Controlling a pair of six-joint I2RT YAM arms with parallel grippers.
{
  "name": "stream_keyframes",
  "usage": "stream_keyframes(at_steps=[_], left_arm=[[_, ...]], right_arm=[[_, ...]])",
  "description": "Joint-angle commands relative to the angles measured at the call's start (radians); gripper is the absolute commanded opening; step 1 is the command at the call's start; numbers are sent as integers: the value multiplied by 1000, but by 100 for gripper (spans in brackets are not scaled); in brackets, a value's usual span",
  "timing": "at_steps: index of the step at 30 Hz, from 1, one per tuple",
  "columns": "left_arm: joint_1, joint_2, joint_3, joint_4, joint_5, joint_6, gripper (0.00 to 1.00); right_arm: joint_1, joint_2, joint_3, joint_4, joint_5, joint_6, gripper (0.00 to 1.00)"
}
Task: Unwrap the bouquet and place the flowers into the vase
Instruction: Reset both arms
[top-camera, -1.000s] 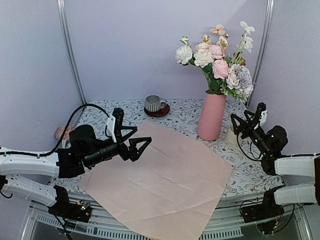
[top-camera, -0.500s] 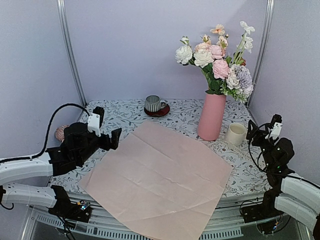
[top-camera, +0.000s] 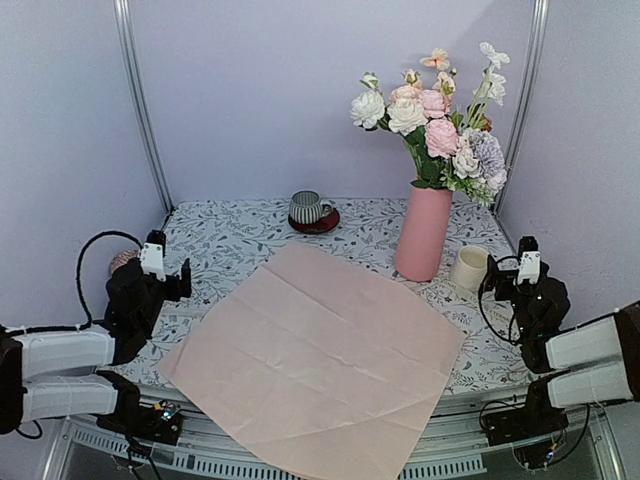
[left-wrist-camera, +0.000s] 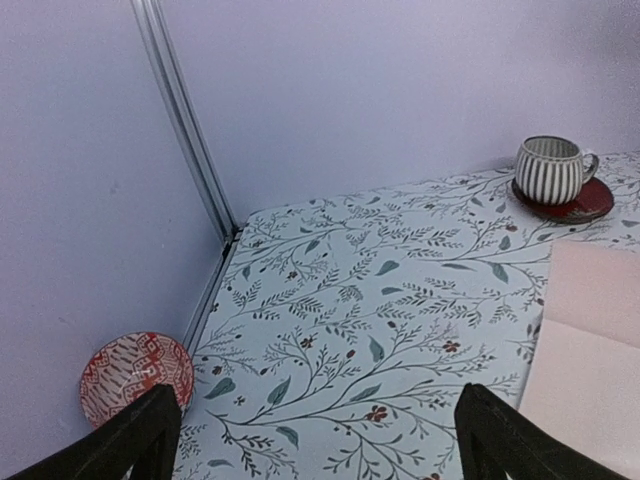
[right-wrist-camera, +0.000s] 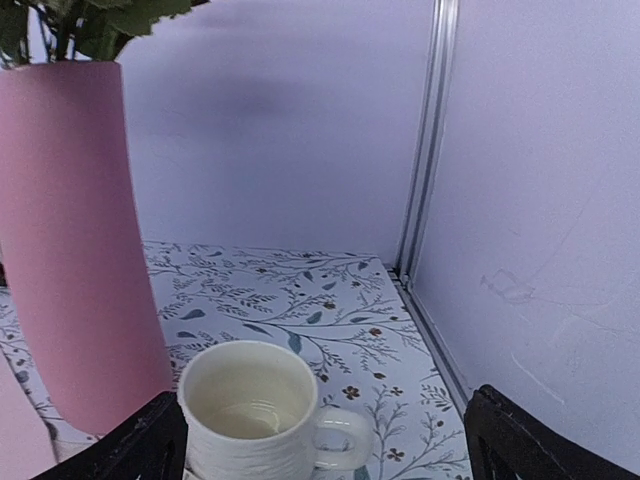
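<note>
- Both arms have pulled back from the middle towards the near corners of the table (top-camera: 230, 235). The left gripper (left-wrist-camera: 318, 420) and right gripper (right-wrist-camera: 325, 410) are empty, jaws wide.
- The flowers (top-camera: 430, 120) stand in the vase (top-camera: 423, 232) near the far right corner, and the paper (top-camera: 320, 350) lies flat mid-table. The task looks done.
- A cream mug (top-camera: 469, 268) sits just beside the vase, a striped cup (top-camera: 305, 207) at the far edge and a patterned dish (left-wrist-camera: 135, 375) at the left edge. Nothing obstructs.
</note>
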Motion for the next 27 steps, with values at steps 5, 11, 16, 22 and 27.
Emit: stream_keyframes(at_steps=[5, 11, 16, 22, 27], left_arm=[[180, 192, -54, 359, 234, -19, 98], [221, 283, -15, 414, 234, -9, 98], [251, 332, 17, 428, 256, -7, 95], [268, 412, 80, 426, 244, 5, 93], [278, 451, 130, 380, 245, -8, 97]], right_arm=[[-159, 337, 26, 411, -235, 96, 99], [-160, 403, 119, 288, -219, 86, 99], [-162, 399, 164, 210, -220, 96, 99], [-162, 399, 174, 194, -233, 90, 99], [-162, 398, 174, 192, -233, 91, 99]])
